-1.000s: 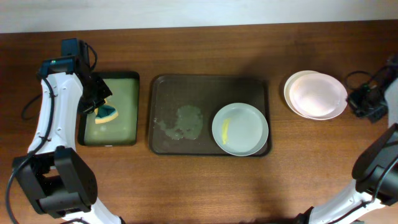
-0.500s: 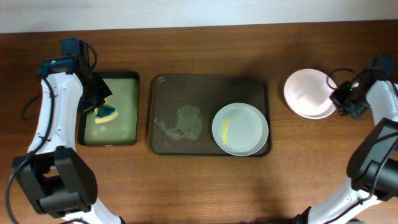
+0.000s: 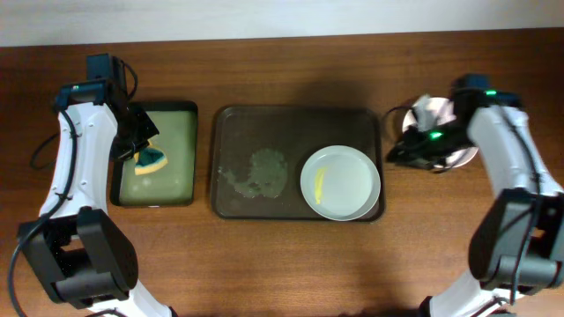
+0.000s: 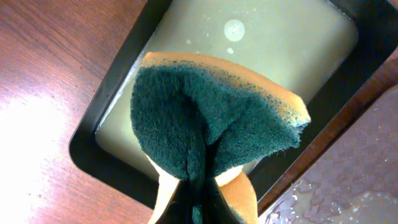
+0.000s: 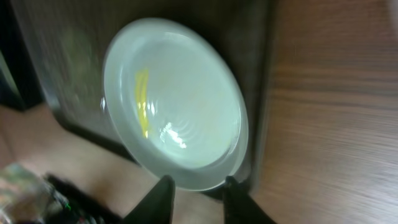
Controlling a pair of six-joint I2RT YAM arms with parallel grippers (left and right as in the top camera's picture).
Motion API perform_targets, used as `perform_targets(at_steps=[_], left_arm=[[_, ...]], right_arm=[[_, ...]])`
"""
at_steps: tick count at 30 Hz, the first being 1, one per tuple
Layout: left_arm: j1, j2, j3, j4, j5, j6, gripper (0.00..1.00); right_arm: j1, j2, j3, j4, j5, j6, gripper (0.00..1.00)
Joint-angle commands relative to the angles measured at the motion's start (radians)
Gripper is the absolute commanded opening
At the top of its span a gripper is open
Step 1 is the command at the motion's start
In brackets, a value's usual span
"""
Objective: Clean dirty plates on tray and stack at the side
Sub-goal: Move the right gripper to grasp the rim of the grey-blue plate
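Wood table (image 3: 282, 264): L gripper (image 4: 196, 205) pinches sponge (image 4: 211, 118), R gripper (image 5: 196, 194) nr plate (image 5: 186, 143)

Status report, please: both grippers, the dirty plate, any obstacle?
Left gripper shut on sponge, over small black tray. Right gripper open, empty, near smeared plate. Plate on brown tray; stack at right. Nothing blocks it.

No legible text or markings.

Right pincer (image 5: 198, 182) now beside tray (image 3: 238, 132)
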Motion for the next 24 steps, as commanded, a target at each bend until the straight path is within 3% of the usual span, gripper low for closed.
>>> perform_targets(at_steps=[1, 2, 4, 8, 12, 21, 24], left_arm=[[0.002, -0.010, -0.008, -0.003, 0.003, -0.005, 0.00], [0.002, -0.010, -0.008, -0.003, 0.004, -0.005, 0.00], [0.002, -0.010, -0.008, -0.003, 0.003, -0.005, 0.00], [0.002, -0.010, -0.008, -0.003, 0.003, -0.005, 0.00], [0.001, -0.010, -0.008, 0.003, 0.030, -0.005, 0.00], [0.001, -0.010, -0.008, 0.004, 0.031, 0.003, 0.00], [0.001, -0.010, -0.008, 0.004, 0.031, 0.003, 0.00]], right_arm=[[0.148, -0.003, -0.083, 0.102, 0.229, 0.069, 0.68], [0.197, -0.003, -0.104, 0.169, 0.318, 0.069, 0.81], [0.235, -0.003, -0.109, 0.266, 0.379, 0.057, 0.81], [0.235, 0.009, -0.109, 0.349, 0.380, 0.030, 0.59], [0.237, 0.070, -0.113, 0.322, 0.336, 0.009, 0.53], [0.237, 0.098, -0.171, 0.282, 0.343, 0.014, 0.52], [0.237, 0.098, -0.180, 0.246, 0.340, 0.087, 0.37]])
